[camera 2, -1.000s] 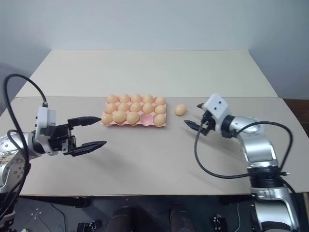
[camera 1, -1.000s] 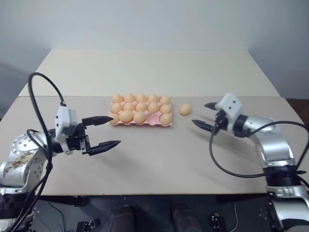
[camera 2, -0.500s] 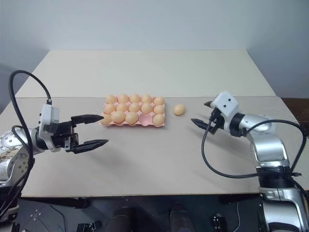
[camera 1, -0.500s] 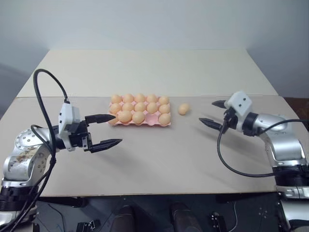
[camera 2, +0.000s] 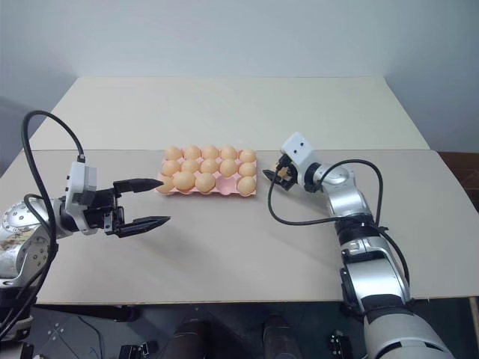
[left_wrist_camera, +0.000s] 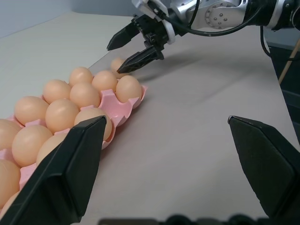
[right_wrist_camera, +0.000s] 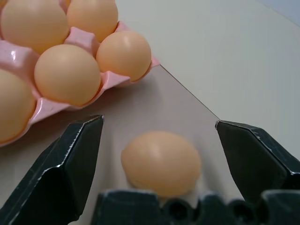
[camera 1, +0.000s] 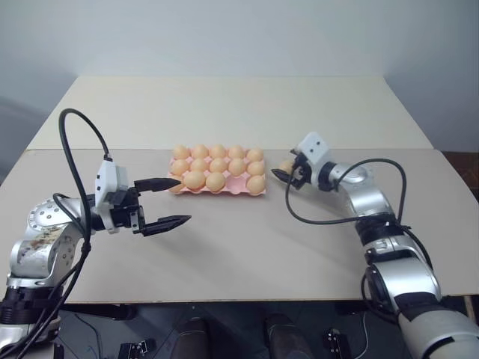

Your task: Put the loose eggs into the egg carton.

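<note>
The pink egg carton (camera 1: 227,192) lies mid-table, almost full of orange-tan eggs; one front-row cup (camera 1: 236,184) looks empty. One loose egg (right_wrist_camera: 161,161) rests on the table just right of the carton, also seen as egg (left_wrist_camera: 116,63). My right gripper (camera 1: 287,166) is open and level, its fingers on either side of this egg without touching it. My left gripper (camera 1: 184,200) is open and empty, hovering at the carton's front-left corner, its upper fingertip close to the corner egg.
The table is made of two beige boards with a seam (camera 1: 112,149) running just behind the carton. Bare tabletop (camera 1: 247,239) stretches in front of the carton to the near edge. Black cables loop from both wrists.
My right arm has reached forward and left, so its open fingers now sit around the loose egg instead of well to its right. The left gripper has stayed in place.
</note>
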You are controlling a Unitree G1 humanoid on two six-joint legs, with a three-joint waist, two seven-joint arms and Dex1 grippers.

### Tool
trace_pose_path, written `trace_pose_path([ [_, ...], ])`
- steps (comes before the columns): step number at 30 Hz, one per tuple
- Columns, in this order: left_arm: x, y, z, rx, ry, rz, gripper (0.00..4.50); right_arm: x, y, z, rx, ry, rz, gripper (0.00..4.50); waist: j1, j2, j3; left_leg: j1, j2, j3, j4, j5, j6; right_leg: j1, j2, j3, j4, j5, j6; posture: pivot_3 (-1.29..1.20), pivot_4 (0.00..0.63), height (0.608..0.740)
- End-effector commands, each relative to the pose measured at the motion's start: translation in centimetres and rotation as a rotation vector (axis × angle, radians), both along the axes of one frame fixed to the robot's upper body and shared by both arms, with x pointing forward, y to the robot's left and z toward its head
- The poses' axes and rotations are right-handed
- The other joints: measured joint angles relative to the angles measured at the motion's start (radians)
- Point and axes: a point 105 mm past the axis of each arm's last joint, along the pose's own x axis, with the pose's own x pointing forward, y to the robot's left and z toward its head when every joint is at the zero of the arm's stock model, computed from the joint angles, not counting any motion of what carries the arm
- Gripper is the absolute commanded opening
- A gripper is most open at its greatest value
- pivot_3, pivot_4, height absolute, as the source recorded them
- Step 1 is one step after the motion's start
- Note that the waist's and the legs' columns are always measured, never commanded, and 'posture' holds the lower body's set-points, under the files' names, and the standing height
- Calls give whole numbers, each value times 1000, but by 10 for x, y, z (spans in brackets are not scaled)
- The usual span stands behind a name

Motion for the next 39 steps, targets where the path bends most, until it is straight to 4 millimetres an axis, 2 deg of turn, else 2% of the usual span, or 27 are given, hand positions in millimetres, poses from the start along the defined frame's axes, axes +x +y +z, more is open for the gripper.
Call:
trace_pose_path([
  [1,-4,0,10,10,-54,-2,4500,8,-1,12,-1,-57,-24,4471,0,0,0,0,0,0,0,0,0,0,0,0,0,0,0,0,150,740],
  [12,-5,1,9,12,-50,3,4500,9,-7,0,-17,-30,-27,4471,-4,0,0,0,0,0,0,0,0,0,0,0,1,0,0,0,150,740],
  [15,-4,0,8,16,-48,2,4500,10,-7,-2,-12,-21,-35,3890,-4,0,0,0,0,0,0,0,0,0,0,0,1,0,0,0,150,740],
  [18,-4,1,8,19,-46,2,4500,11,-9,-4,-27,-21,-50,2877,-4,0,0,0,0,0,0,0,0,0,0,0,1,0,0,0,150,740],
  [19,-4,1,8,20,-45,3,4500,11,-9,-5,-29,-22,-51,2690,-4,0,0,0,0,0,0,0,0,0,0,0,1,0,0,0,150,740],
  [25,-5,2,7,25,-41,9,4500,11,-12,-2,-37,-59,-66,2687,-4,0,0,0,0,0,0,0,0,0,0,0,1,0,0,0,150,740],
  [29,-7,3,8,20,-40,17,4500,6,-12,14,-22,-122,-46,2687,-4,0,0,0,0,0,0,0,0,0,0,0,1,0,0,0,150,740],
  [31,-8,6,7,21,-38,29,4500,-4,-5,28,1,-166,0,2687,-3,0,0,0,0,0,0,0,0,-1,0,0,2,0,0,0,150,740],
  [34,-9,14,4,32,-25,58,4500,-28,17,45,37,-208,109,2687,-1,0,0,0,0,0,0,0,0,-1,0,0,2,0,0,0,150,740],
  [39,-11,21,1,44,-10,83,4500,-60,58,47,63,-190,258,2687,0,0,0,0,0,0,0,0,0,-1,0,0,2,0,0,0,150,740],
])
